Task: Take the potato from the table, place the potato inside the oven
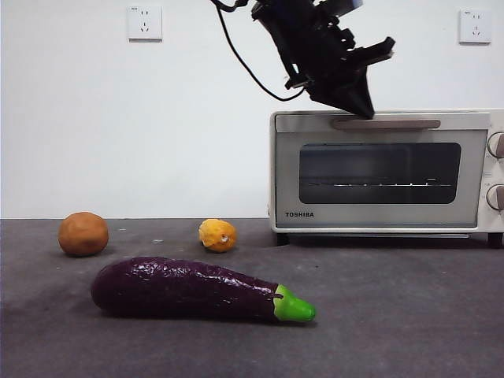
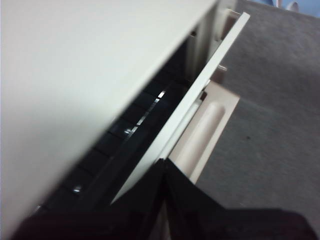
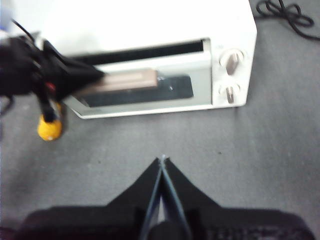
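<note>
The orange-brown potato [image 1: 83, 234] lies on the dark grey table [image 1: 394, 315] at the far left, with no gripper near it. The cream TOSHIBA oven [image 1: 378, 213] stands at the right. Its door [image 2: 210, 85] is ajar by a narrow gap at the top. My left gripper [image 1: 362, 109] comes down from above, shut, its tip [image 2: 164, 167] at the door's top edge beside the beige handle [image 2: 207, 130]. In the right wrist view the same tip touches the handle's [image 3: 130, 80] end. My right gripper [image 3: 162, 161] hangs shut over bare table in front of the oven [image 3: 150, 25].
A long purple eggplant [image 1: 189, 288] lies in the foreground, in front of the potato. A small bumpy yellow lump [image 1: 217, 235] sits just left of the oven. Two knobs [image 3: 231, 75] are on the oven's right side. A black cable [image 3: 285, 12] lies to the right of the oven.
</note>
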